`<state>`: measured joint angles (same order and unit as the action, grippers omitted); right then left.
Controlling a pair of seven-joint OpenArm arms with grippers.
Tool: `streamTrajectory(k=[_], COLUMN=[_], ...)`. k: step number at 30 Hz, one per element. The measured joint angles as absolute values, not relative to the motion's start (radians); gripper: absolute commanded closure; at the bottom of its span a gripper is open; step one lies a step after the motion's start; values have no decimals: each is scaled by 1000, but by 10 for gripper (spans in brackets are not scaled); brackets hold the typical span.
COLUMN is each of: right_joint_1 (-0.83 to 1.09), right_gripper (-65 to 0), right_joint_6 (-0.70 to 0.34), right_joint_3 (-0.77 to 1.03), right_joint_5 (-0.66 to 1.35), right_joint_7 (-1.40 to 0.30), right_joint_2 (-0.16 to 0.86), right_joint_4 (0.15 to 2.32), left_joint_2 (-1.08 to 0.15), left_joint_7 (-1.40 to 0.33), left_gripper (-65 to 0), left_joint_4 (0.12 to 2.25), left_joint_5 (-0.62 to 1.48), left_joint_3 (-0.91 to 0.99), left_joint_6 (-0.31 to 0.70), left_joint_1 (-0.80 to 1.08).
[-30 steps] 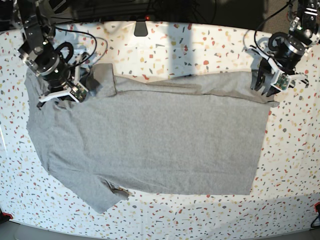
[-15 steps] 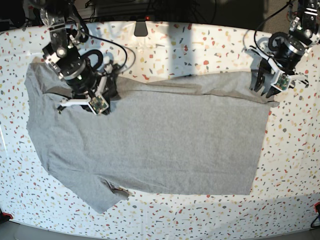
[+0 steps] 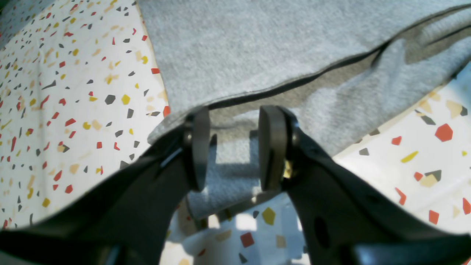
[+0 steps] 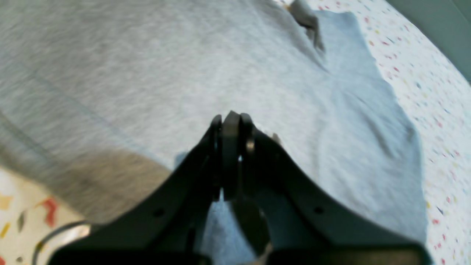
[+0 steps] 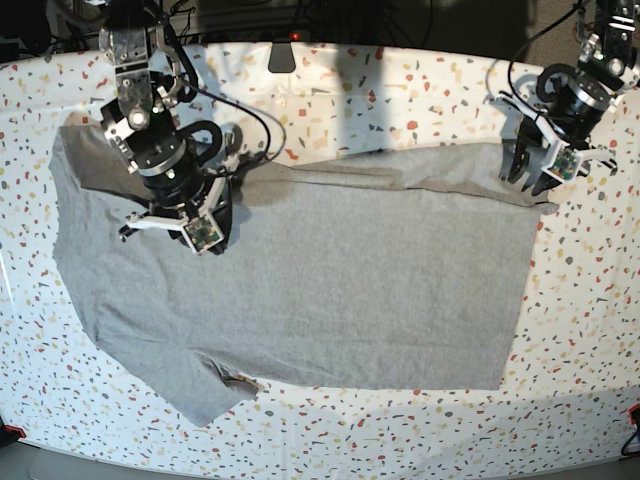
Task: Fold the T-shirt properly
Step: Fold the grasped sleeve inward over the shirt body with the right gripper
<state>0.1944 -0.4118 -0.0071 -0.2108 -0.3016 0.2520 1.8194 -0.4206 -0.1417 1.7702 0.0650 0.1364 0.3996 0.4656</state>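
Observation:
The grey T-shirt (image 5: pixel 330 280) lies spread plain side up on the speckled table (image 5: pixel 400 90). My right gripper (image 5: pixel 212 222) hangs over the shirt's upper left part. In the right wrist view its fingers (image 4: pixel 231 147) are pressed together above the grey cloth (image 4: pixel 147 73). My left gripper (image 5: pixel 532 176) sits at the shirt's upper right corner. In the left wrist view it (image 3: pixel 233 147) is open, its pads (image 3: pixel 272 147) either side of the folded hem corner (image 3: pixel 235 173), without pinching it. No lettering shows.
A dark mount (image 5: pixel 282 55) sits at the table's far edge, and black cables (image 5: pixel 240 100) trail from the arm on the left. One sleeve (image 5: pixel 205 390) sticks out at the lower left. Bare table surrounds the shirt.
My right gripper has moved right and down from the shirt's upper left edge over the body. The left arm has stayed put.

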Motion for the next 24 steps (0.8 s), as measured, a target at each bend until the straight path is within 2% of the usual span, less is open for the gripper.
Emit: streamTrajectory(k=[11,20,22,24], right_joint_1=[194,192,191,191], right_gripper=[0,-3,-147,-249], right_joint_6=[-281,-281,-281,-281], right_joint_3=[-5,-4,-5,-5], right_joint_5=[-282,-226,-187,-180], right_joint_7=[-361,-366,-363,-334], right_joint_2=[252,252,252,252], right_joint_4=[1819,1819,1819,1819], left_joint_2=[-421,-421,-421,-421], left_joint_7=[-142,-142,-142,-142], left_gripper=[-222,-222,-222,-222], left_joint_4=[1770,1770,1770,1770], left_joint_5=[65,65,65,65], left_joint_3=[136,136,136,136], left_joint_6=[400,400,400,400], left_joint_1=[466,466,466,466])
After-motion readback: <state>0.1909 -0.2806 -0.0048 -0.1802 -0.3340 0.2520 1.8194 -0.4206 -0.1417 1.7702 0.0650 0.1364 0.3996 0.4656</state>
